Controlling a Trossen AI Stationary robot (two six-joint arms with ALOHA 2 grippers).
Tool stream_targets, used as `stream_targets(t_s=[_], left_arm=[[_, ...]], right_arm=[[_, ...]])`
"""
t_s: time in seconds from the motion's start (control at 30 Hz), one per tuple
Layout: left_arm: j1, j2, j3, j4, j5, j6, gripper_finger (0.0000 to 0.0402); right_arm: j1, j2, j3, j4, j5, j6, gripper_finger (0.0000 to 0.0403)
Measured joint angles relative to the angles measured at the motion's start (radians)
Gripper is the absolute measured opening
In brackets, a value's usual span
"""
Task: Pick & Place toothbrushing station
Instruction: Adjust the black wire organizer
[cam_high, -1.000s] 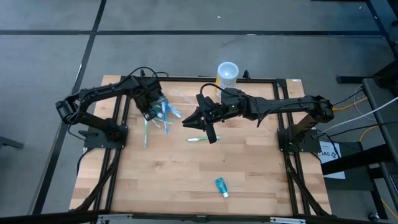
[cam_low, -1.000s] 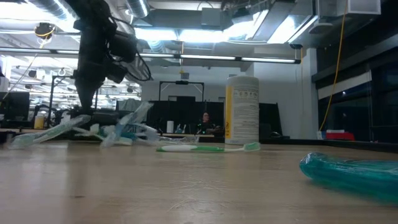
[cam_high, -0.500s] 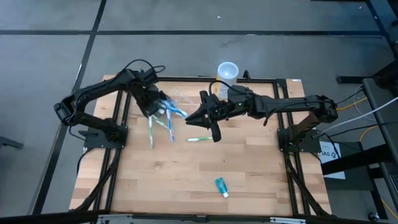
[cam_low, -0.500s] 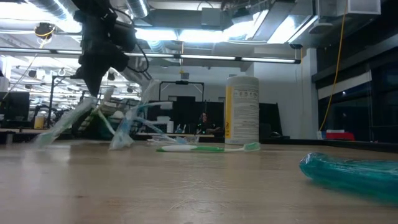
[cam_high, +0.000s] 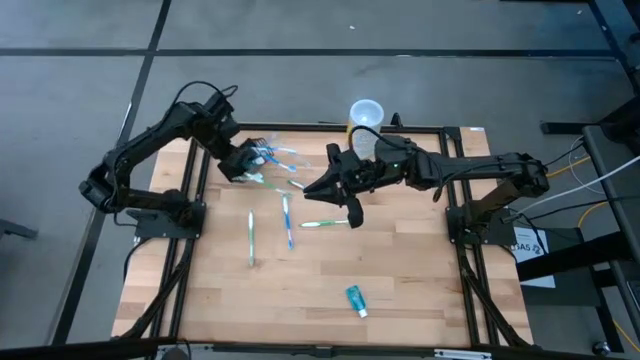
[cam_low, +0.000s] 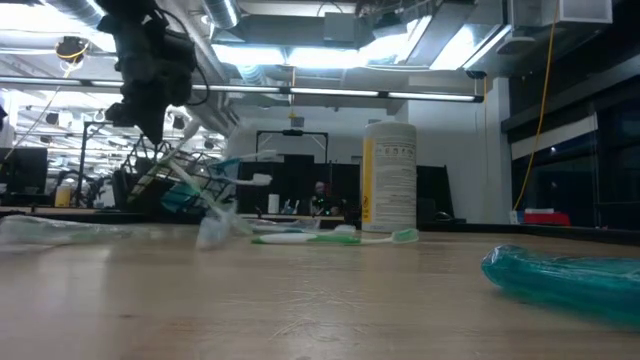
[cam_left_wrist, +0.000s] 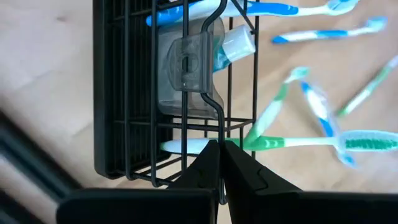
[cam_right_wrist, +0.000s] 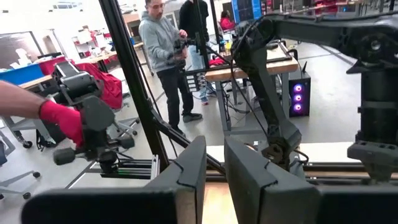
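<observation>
The toothbrushing station (cam_high: 238, 158) is a black wire rack (cam_left_wrist: 137, 93), lifted and tipped near the table's far left. My left gripper (cam_left_wrist: 219, 155) is shut on it from above (cam_low: 148, 100). Several blue and green toothbrushes (cam_high: 275, 158) stick out of the rack sideways, and a clear piece with a small tube (cam_left_wrist: 208, 56) sits inside it. Two toothbrushes (cam_high: 250, 238) (cam_high: 288, 220) lie loose on the wood in front of the rack. My right gripper (cam_high: 312, 190) hovers level over the table's middle, its fingers (cam_right_wrist: 186, 174) slightly apart with nothing between them. My left gripper pinches a single bent wire on the rack's edge (cam_left_wrist: 217, 127) between its two fingertips. The fingers come from above, slanting steeply down. The rack hangs tilted below them (cam_low: 165, 185), and its toothbrushes poke out level toward the table's middle.
A green-and-white toothbrush (cam_high: 320, 223) lies under my right gripper. A teal tube (cam_high: 356, 299) lies toward the near edge. A white-and-yellow cup (cam_high: 366, 118) stands at the far edge. People stand in the room behind the table (cam_right_wrist: 165, 43).
My left gripper has gone up and toward the far edge and has rolled, carrying the rack clear of the wood and tipping it. Two toothbrushes have slid out of the rack and now lie flat on the table; the others have swung out level.
</observation>
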Motion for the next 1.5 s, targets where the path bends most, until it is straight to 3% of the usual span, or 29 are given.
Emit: stream_targets(t_s=[0.13,0.53,0.77,1.0,1.33,1.5], left_arm=[[0.025,0.005,-0.013,0.049,-0.002,-0.014,0.0002],[0.018,0.006,-0.076,0.100,0.308,-0.015,0.0002],[0.065,0.019,-0.077,0.120,0.201,-0.035,0.0002],[0.099,0.046,-0.076,0.140,0.003,-0.060,0.0003],[0.099,0.054,-0.076,0.136,-0.095,-0.032,0.0010],[0.099,0.055,-0.077,0.130,-0.149,-0.023,0.0035]], right_arm=[[0.000,-0.020,0.000,0.004,0.001,-0.003,0.0060],[-0.006,-0.031,0.000,-0.026,0.045,-0.009,0.0060],[-0.026,-0.031,0.000,-0.026,0.045,-0.011,0.0060],[-0.040,-0.031,0.000,-0.027,0.044,-0.018,0.0060],[-0.056,-0.031,0.000,-0.031,0.037,-0.023,0.0060],[-0.058,-0.030,0.000,-0.032,0.036,-0.023,0.0060]])
